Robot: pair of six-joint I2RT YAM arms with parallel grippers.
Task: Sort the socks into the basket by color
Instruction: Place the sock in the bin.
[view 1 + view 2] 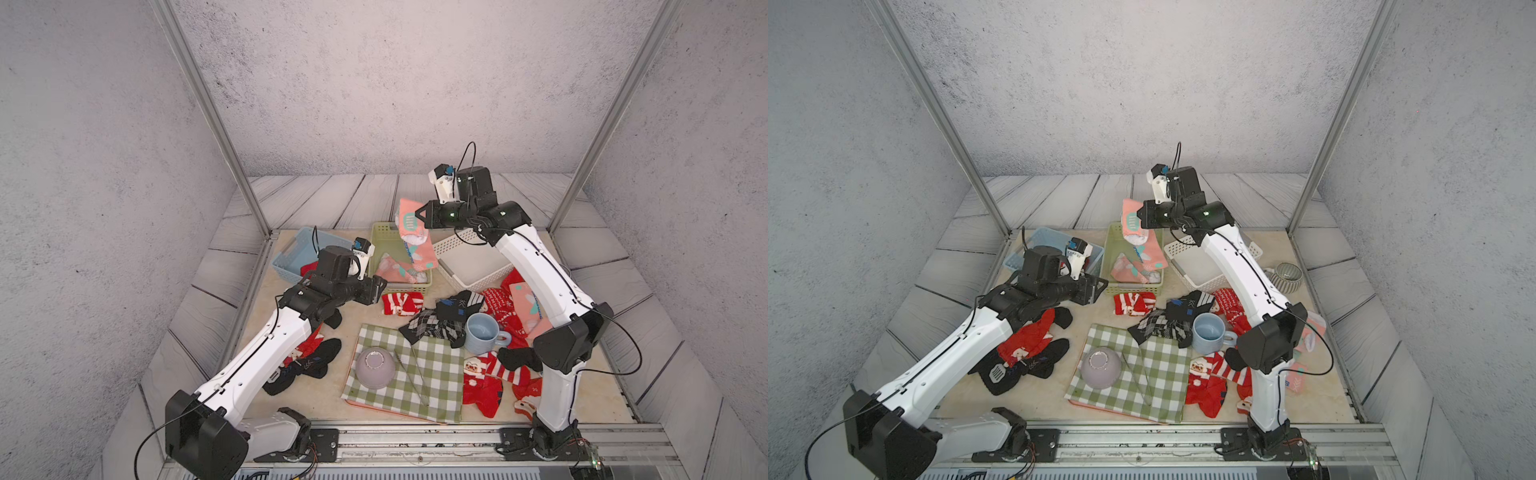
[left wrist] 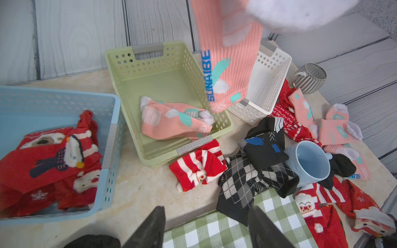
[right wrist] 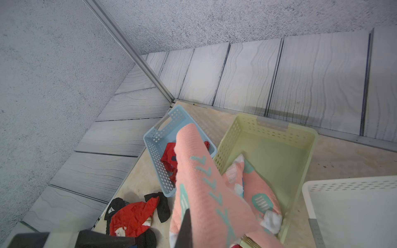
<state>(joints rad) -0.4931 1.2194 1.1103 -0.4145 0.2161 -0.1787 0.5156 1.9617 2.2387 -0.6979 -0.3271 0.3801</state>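
My right gripper (image 1: 422, 216) is shut on a pink sock (image 1: 417, 249) with teal patches, which hangs over the green basket (image 1: 381, 235). In the right wrist view one dark finger (image 3: 185, 225) presses the pink sock (image 3: 204, 182); the other is hidden behind it. Another pink sock (image 2: 171, 124) lies in the green basket (image 2: 150, 55). Red Christmas socks (image 2: 53, 154) fill the blue basket (image 2: 64, 96). The white basket (image 2: 270, 70) holds nothing. My left gripper (image 2: 207, 208) is open and holds nothing, raised between the blue and green baskets.
A red striped sock (image 2: 197, 167), black and argyle socks (image 2: 240, 182) and more pink and red ones lie loose around a blue mug (image 1: 482, 332). An upturned bowl (image 1: 375, 368) sits on the checked cloth (image 1: 432, 386). A striped grey cup (image 1: 1287, 276) stands far right.
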